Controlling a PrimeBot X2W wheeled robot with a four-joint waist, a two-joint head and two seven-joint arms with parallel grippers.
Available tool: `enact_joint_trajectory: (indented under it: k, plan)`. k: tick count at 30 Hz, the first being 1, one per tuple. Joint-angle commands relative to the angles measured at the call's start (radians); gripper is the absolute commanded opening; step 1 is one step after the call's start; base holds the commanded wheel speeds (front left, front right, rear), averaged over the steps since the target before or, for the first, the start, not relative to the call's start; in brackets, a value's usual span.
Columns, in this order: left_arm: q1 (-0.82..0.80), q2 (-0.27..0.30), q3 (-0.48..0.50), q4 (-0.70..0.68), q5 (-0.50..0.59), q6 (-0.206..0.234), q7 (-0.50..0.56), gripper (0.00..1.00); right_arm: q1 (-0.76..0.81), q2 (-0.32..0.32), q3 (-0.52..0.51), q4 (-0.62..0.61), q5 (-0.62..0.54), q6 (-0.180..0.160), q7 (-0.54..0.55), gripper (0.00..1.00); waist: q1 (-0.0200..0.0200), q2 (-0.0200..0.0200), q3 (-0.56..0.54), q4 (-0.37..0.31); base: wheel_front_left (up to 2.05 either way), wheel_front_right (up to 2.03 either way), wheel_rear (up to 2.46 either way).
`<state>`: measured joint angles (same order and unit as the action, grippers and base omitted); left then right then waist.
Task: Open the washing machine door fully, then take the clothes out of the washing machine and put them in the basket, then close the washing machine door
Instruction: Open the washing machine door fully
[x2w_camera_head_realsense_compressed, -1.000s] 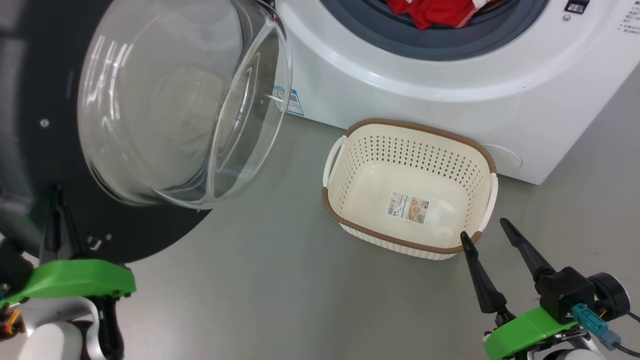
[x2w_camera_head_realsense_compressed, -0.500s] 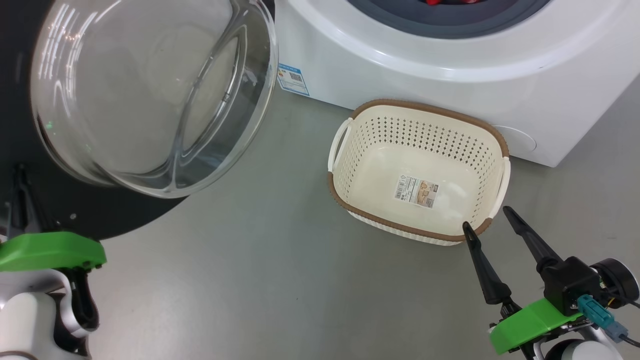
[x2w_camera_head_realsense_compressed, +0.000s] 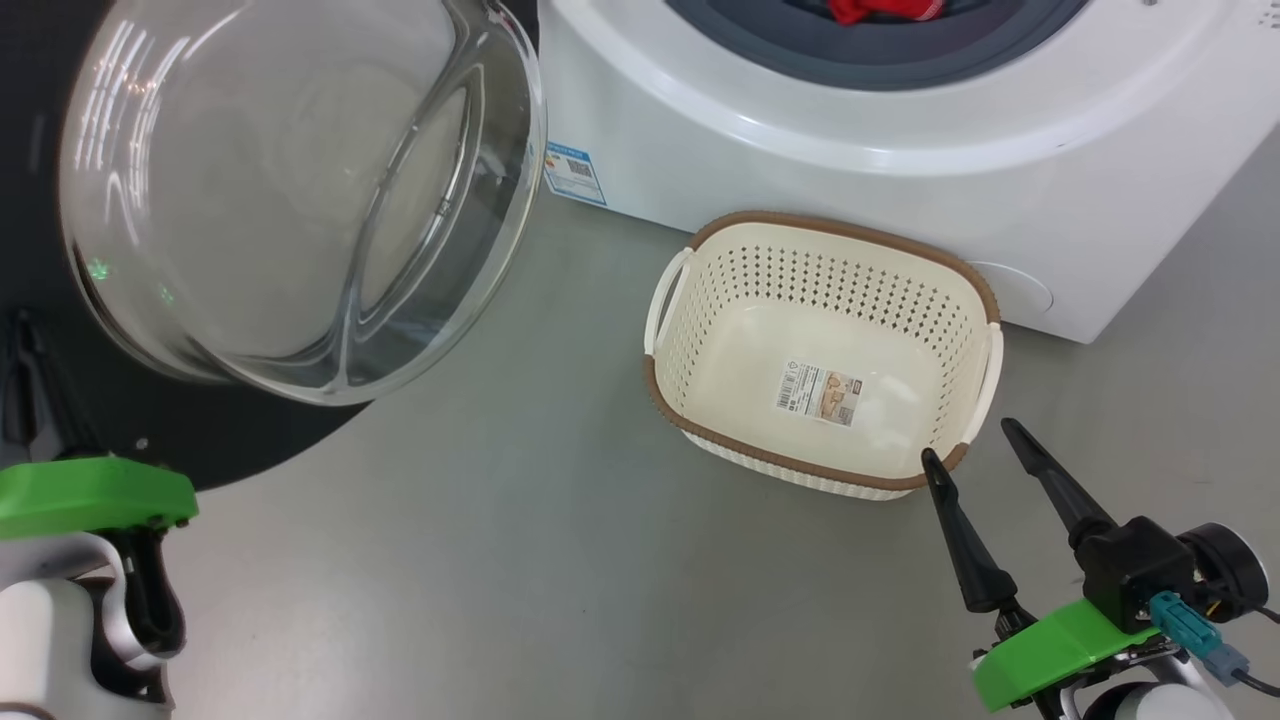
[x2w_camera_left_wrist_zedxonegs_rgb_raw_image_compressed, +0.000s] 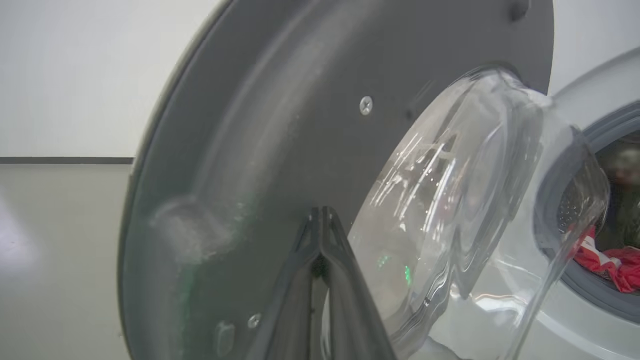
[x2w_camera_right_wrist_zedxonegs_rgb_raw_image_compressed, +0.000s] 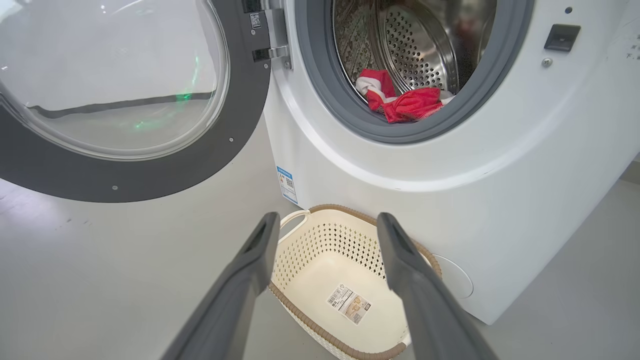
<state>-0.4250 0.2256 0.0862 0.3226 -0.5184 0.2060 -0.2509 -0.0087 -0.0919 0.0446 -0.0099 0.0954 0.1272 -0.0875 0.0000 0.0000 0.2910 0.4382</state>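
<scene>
The washing machine door (x2w_camera_head_realsense_compressed: 290, 200) stands swung out to the left, its clear glass bowl facing me. My left gripper (x2w_camera_head_realsense_compressed: 20, 330) is shut and empty, its tips (x2w_camera_left_wrist_zedxonegs_rgb_raw_image_compressed: 320, 212) at the door's grey inner face (x2w_camera_left_wrist_zedxonegs_rgb_raw_image_compressed: 280, 125), beside the bowl; contact cannot be told. The white washing machine (x2w_camera_head_realsense_compressed: 800, 140) has red clothes (x2w_camera_right_wrist_zedxonegs_rgb_raw_image_compressed: 405, 102) lying in its steel drum (x2w_camera_right_wrist_zedxonegs_rgb_raw_image_compressed: 420, 45). The cream basket (x2w_camera_head_realsense_compressed: 700, 425) sits empty on the floor against the machine's front. My right gripper (x2w_camera_head_realsense_compressed: 968, 442) hangs open just short of the basket's near right corner, seen between its fingers (x2w_camera_right_wrist_zedxonegs_rgb_raw_image_compressed: 327, 220).
Grey floor (x2w_camera_head_realsense_compressed: 520, 560) spreads between the door and the basket. A blue label (x2w_camera_head_realsense_compressed: 573, 175) is stuck low on the machine's front. A round flap (x2w_camera_head_realsense_compressed: 1020, 290) sits at the machine's lower right.
The head camera has shifted. Against the basket, the door has swung further left, and my shut left gripper went with it. The right gripper has barely moved.
</scene>
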Motion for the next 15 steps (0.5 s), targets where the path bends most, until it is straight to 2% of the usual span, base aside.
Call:
enact_joint_trajectory:
  k: [1,2,11,15]
  plan:
    - [0.01,0.04,0.042,-0.039,0.014,0.002,-0.011,0.76,-0.025,0.003,0.026,-0.018,0.007,0.003,-0.011,1.0,0.0,0.0,-0.011,-0.006,0.0,0.0,0.0]
    - [0.023,0.037,0.041,-0.062,0.027,0.005,-0.011,0.99,-0.027,0.006,0.025,-0.013,0.01,0.003,-0.017,1.0,0.0,0.0,-0.018,-0.009,0.0,0.0,0.0]
    - [0.125,0.017,-0.018,-0.294,0.083,0.005,-0.004,1.0,-0.037,0.027,-0.014,0.05,0.028,0.003,-0.072,1.0,0.0,0.0,-0.093,-0.051,0.0,0.0,0.0]
    - [0.147,0.03,-0.092,-0.39,0.086,-0.07,0.015,1.0,-0.043,0.034,-0.039,0.072,0.04,0.003,-0.095,1.0,0.0,0.0,-0.129,-0.086,0.0,0.0,0.0]
